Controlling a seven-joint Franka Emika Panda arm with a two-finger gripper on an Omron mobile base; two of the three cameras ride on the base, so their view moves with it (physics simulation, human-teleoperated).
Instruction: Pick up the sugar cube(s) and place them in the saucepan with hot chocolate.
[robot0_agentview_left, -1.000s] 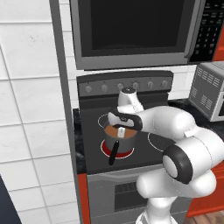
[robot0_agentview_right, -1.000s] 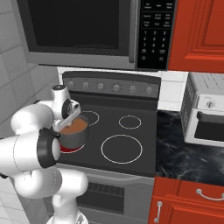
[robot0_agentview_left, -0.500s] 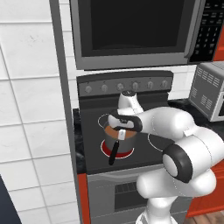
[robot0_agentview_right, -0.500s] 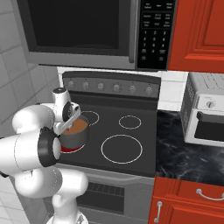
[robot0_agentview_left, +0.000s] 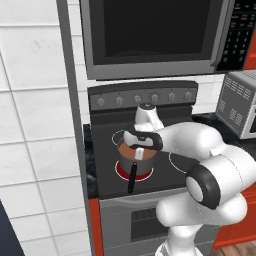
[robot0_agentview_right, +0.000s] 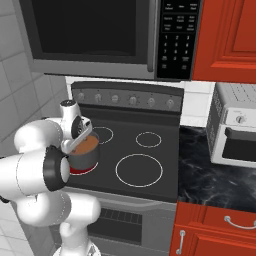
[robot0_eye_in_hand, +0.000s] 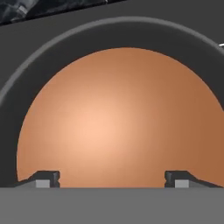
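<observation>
Hand view: gripper jaws wide apart, empty, just above hot chocolate in saucepan.

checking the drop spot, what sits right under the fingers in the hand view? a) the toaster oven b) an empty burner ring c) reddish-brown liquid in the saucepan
c, the hand view shows the hot chocolate inside the saucepan rim, beyond the spread fingers.

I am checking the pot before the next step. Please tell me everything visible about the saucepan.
The saucepan is a small round grey metal pot with straight sides and a long black handle pointing toward the stove's front. It stands upright on the glowing red front-left burner, filled with smooth reddish-brown hot chocolate. The open hand hovers directly above it.
</observation>
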